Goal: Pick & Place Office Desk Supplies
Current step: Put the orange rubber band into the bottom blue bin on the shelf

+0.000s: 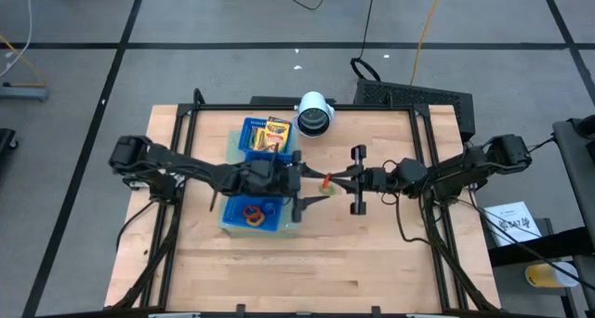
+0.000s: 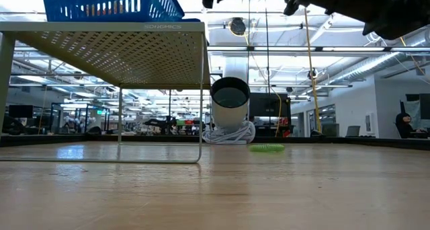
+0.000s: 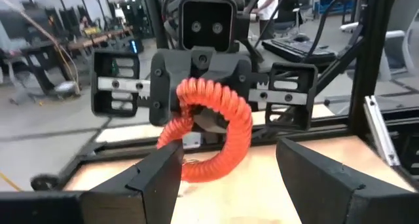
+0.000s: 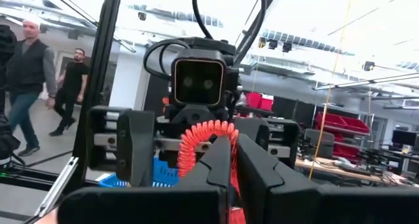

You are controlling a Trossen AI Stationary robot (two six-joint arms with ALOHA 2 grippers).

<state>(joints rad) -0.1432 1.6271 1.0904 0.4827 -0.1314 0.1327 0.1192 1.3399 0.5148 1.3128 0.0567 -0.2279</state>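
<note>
1. Between the two arms, above the middle of the counter [image 1: 372, 262], the right hand [image 1: 327, 179] has its fingers pressed together on a red coiled ring [image 3: 213, 129]; it pinches one side of the loop and the rest hangs free in the air.
2. Facing it, the left hand [image 1: 299, 183] has its fingers [image 3: 154, 178] spread wide, one on each side of the ring's lower arc, not yet touching it.
3. My judgement on handling: the ring looks light, springy and soft, like a coiled cord. It should flex and swing rather than slip, and nothing about it seems fragile. A firm pinch across the coil's thickness, on the free lower arc away from the right hand's grip, looks the safest hold.
4. Just beside the left hand sits the blue tray [image 1: 240, 132], raised on a wire shelf [image 2: 107, 38]. One compartment holds crayon boxes [image 1: 276, 132]; another holds coloured rings [image 1: 253, 211].
5. Farther out stands a white cylinder [image 1: 315, 113] near the counter's far edge.
6. The low and high views show a green ring [image 2: 267, 148] lying flat on the counter beneath the two hands.
7. Only the wrist views show the coil's texture and the pinch; the high view shows a red speck there, but gives the tray's contents.
</note>
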